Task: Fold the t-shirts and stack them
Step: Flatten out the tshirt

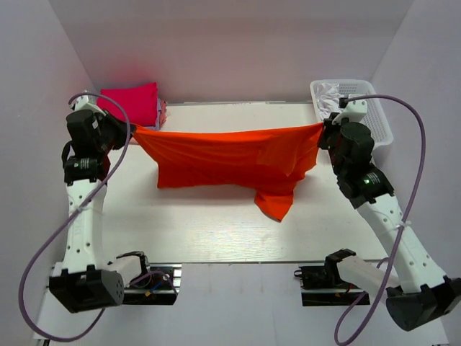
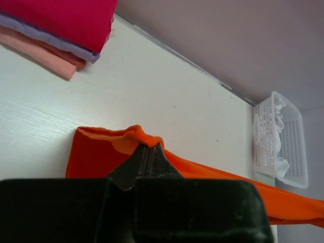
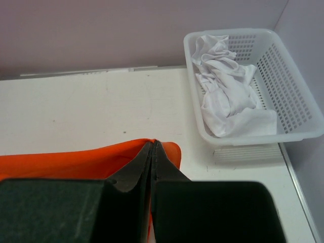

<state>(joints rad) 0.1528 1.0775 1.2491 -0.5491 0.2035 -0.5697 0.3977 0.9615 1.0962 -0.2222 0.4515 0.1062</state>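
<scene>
Right, from above: the orange shirt (image 1: 230, 162) hangs stretched like a banner between the two arms. Its top edge runs taut from the left end effector (image 1: 132, 130) across to the right end effector (image 1: 322, 128). Each one is clenched on a top corner of the cloth. The rest of the shirt sags toward the tabletop (image 1: 216, 231), and a loose tail droops lowest, right of centre. I cannot tell whether that tail touches the wood. The folded shirts (image 1: 133, 103) sit in the far left corner, just behind the left end effector. A basket (image 1: 374, 115) stands at the far right corner.

Over to the left wrist: the left end effector (image 2: 149, 147) has its fingers pressed tight together, with a bunched ridge of orange shirt (image 2: 96, 157) pinched at the tips. The cloth trails away to the right. Up in the corner the folded shirts (image 2: 55, 30) lie well apart from the grip, magenta on top, lavender under it, pale pink at the bottom. The basket (image 2: 293, 147) shows at the far right.

Now the right wrist: the right end effector (image 3: 153, 143) is clamped on the orange shirt (image 3: 66, 162), which streams off to the left from the tips. Just beyond, to the right, the basket (image 3: 298, 106) holds a crumpled white cloth (image 3: 228, 96).
</scene>
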